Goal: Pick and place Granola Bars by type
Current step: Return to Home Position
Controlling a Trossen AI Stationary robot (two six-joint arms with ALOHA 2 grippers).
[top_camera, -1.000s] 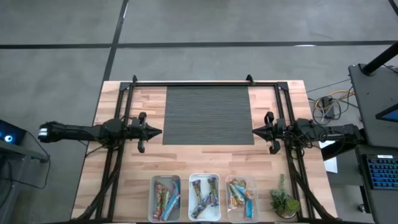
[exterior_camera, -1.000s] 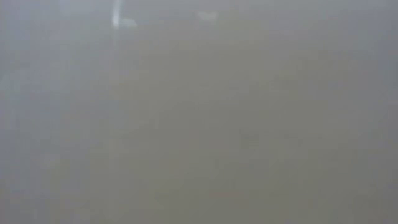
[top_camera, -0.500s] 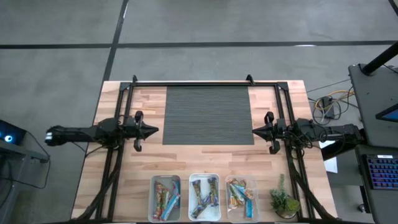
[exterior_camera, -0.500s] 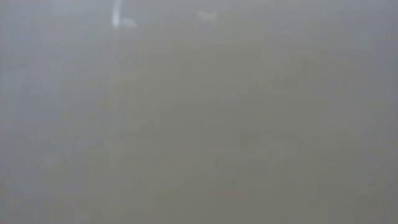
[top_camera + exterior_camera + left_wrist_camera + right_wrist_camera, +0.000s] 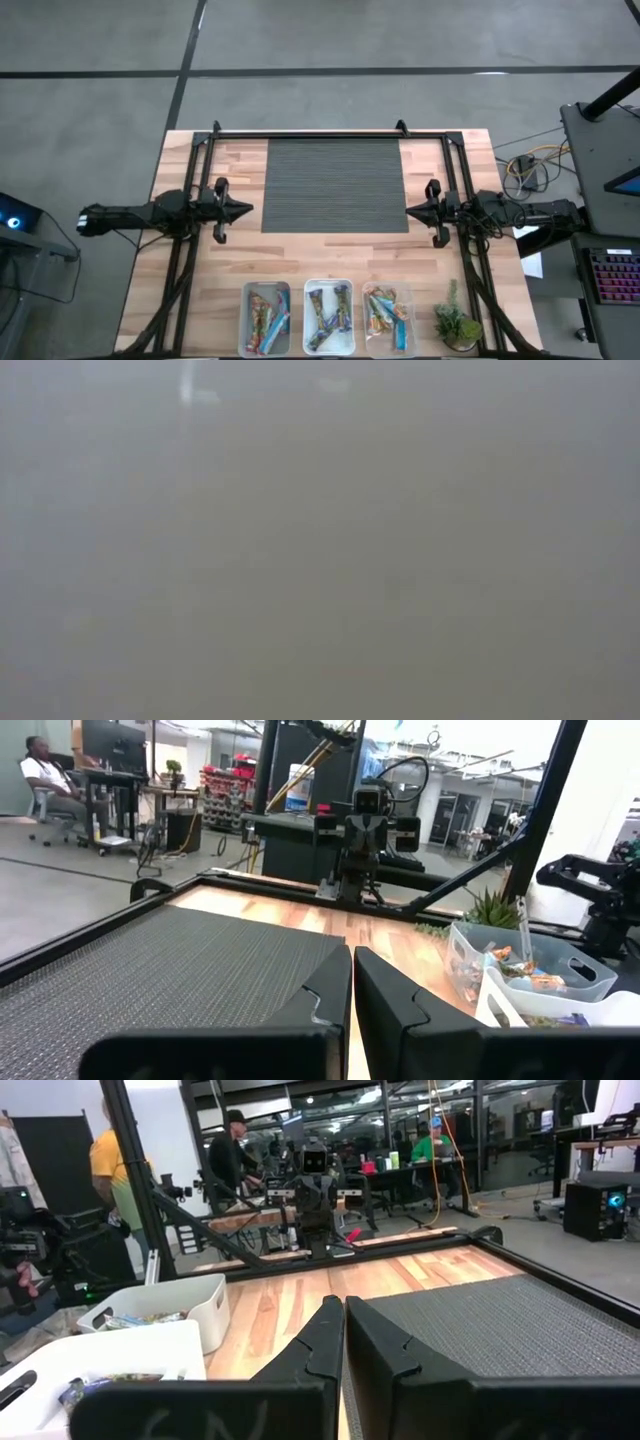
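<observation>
The Granola Bars [image 5: 327, 318] lie in shiny wrappers inside three bins at the table's near edge: a left bin [image 5: 247, 305], a middle bin [image 5: 306, 300] and a right bin [image 5: 411, 315]. My left gripper [image 5: 250, 210] hovers shut and level at the left edge of the dark ribbed mat [image 5: 335, 185], with nothing in it. My right gripper [image 5: 408, 211] hovers shut at the mat's right edge, facing it. Both wrist views show shut fingers, the left gripper [image 5: 352, 965] and the right gripper [image 5: 343, 1315], with the bars in the bins off to the side [image 5: 515, 960] [image 5: 135, 1320]. The low view shows only grey haze.
A small potted plant [image 5: 457, 325] stands right of the bins at the near right corner. A black frame [image 5: 330, 133] runs along the table's far edge and down both sides. The mat covers the middle of the wooden table [image 5: 330, 255]. People show in the room beyond.
My left gripper has drawn back a little toward the table's left edge, off the mat's edge, staying shut and level. The bars and bins have not moved.
</observation>
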